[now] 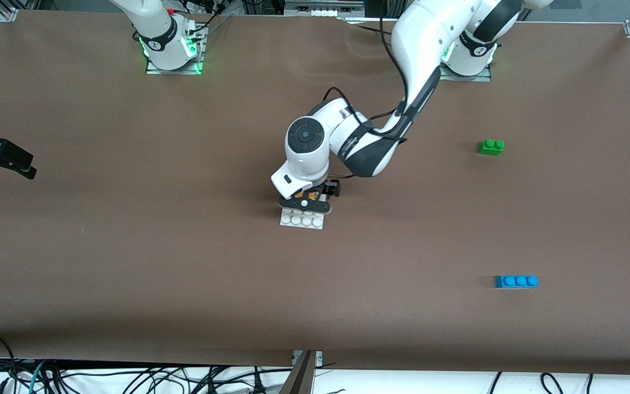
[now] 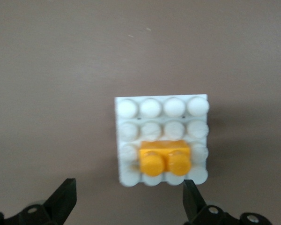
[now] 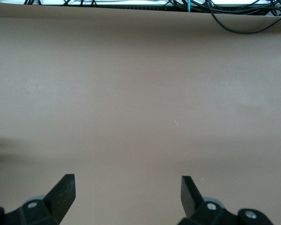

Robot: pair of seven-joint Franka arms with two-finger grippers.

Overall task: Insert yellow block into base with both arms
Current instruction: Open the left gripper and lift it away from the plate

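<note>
The yellow block (image 2: 164, 158) sits pressed onto the white studded base (image 2: 152, 108), one row in from an edge, with nothing holding it. My left gripper (image 2: 128, 183) hangs well above the base, open, its fingers wide of the block and touching nothing. In the front view the left gripper (image 1: 307, 205) covers most of the base (image 1: 301, 220), and only a sliver of the yellow block (image 1: 299, 193) shows under the hand. My right gripper (image 1: 3, 158) waits open over the bare table at the right arm's end, with nothing between its fingers (image 3: 127, 178).
A green two-stud brick (image 1: 491, 146) lies toward the left arm's end of the table. A blue three-stud brick (image 1: 516, 281) lies at that same end, nearer to the front camera. Cables hang along the table's front edge.
</note>
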